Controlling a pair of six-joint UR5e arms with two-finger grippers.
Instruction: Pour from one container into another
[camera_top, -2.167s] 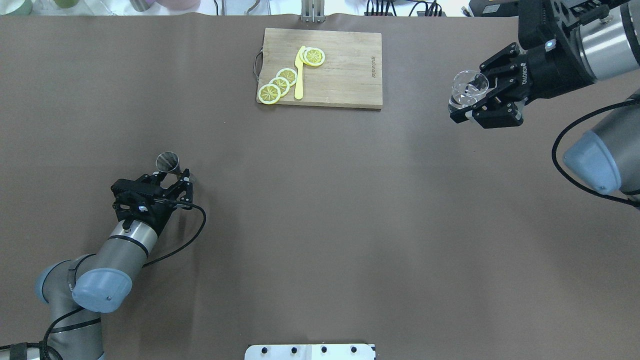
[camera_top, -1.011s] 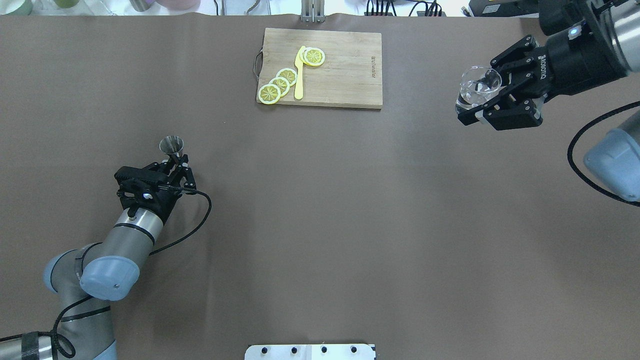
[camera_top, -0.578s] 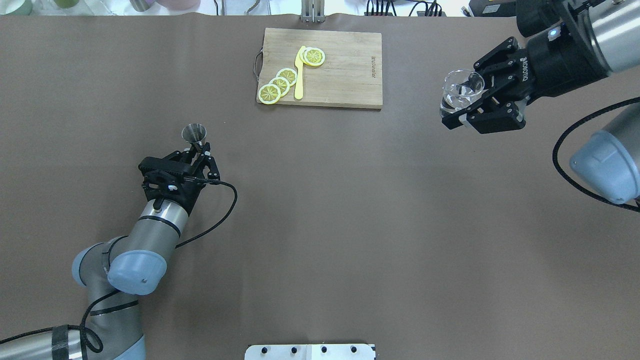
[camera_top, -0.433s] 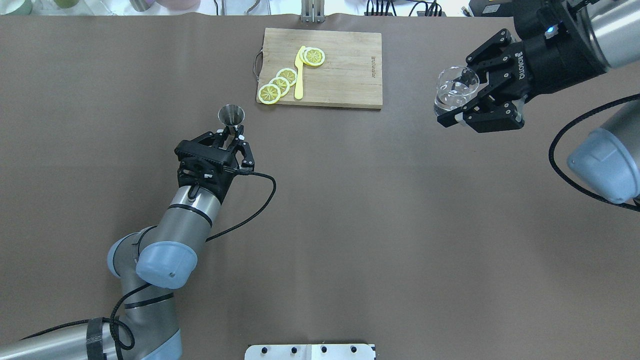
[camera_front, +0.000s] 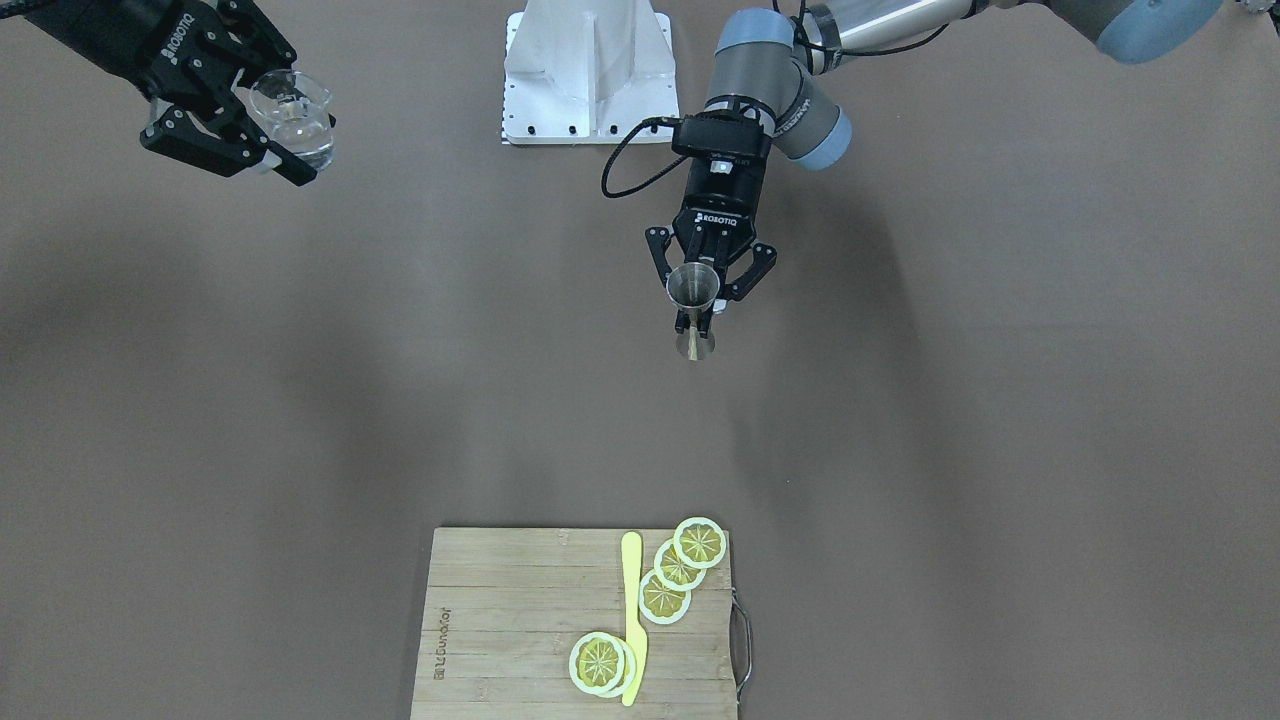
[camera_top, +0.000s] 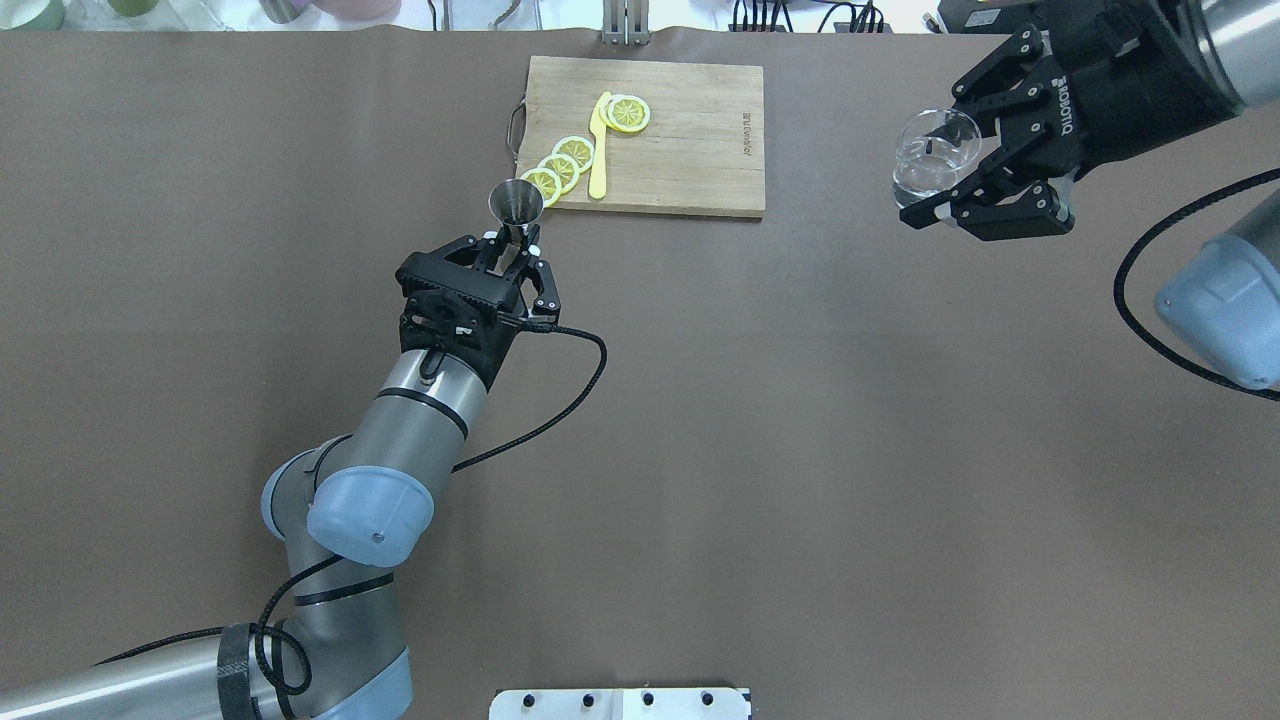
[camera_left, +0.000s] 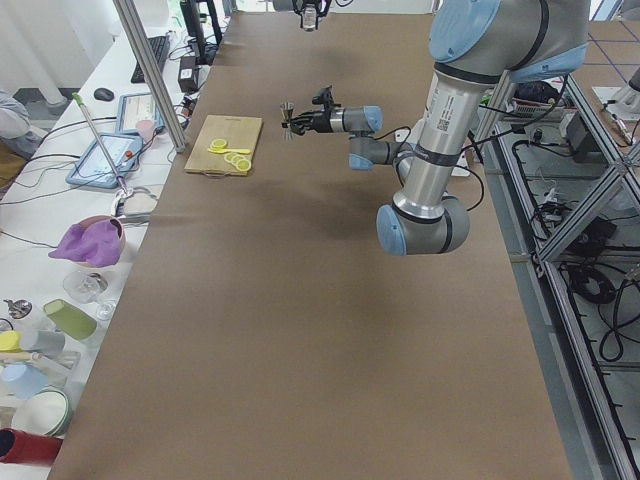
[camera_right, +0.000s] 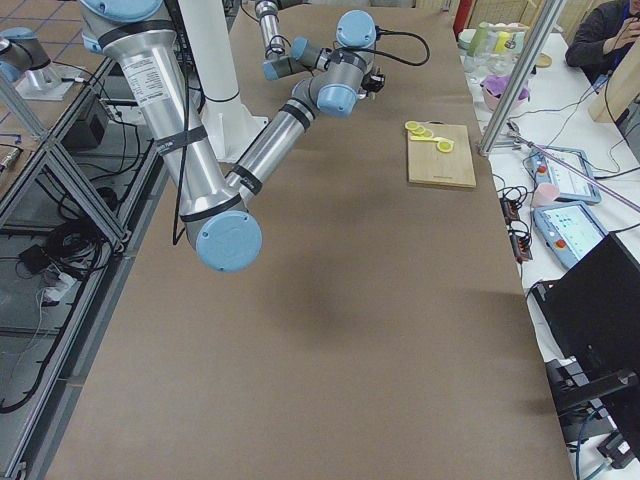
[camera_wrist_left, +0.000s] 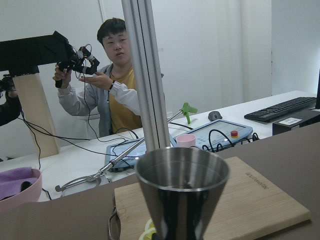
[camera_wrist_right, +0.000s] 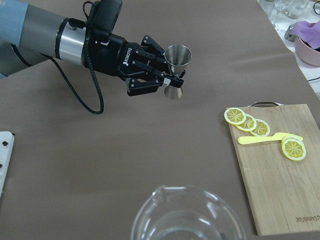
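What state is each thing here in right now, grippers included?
Jigger: upright, held above the table.
Glass: held aloft.
Left gripper: shut on jigger.
Right gripper: shut on glass.
Board: flat on table.
Lemon slices: flat on board.
Knife: flat on board.

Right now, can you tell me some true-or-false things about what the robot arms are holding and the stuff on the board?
1. The left jaws hold a metal jigger. True.
2. Lemon slices lie on the board. True.
3. The glass stands on the board. False: the right jaws hold it, well away from the board.
4. The knife is red. False: it is yellow.
5. The jigger is tipping into the glass. False: it is upright and far from the glass.
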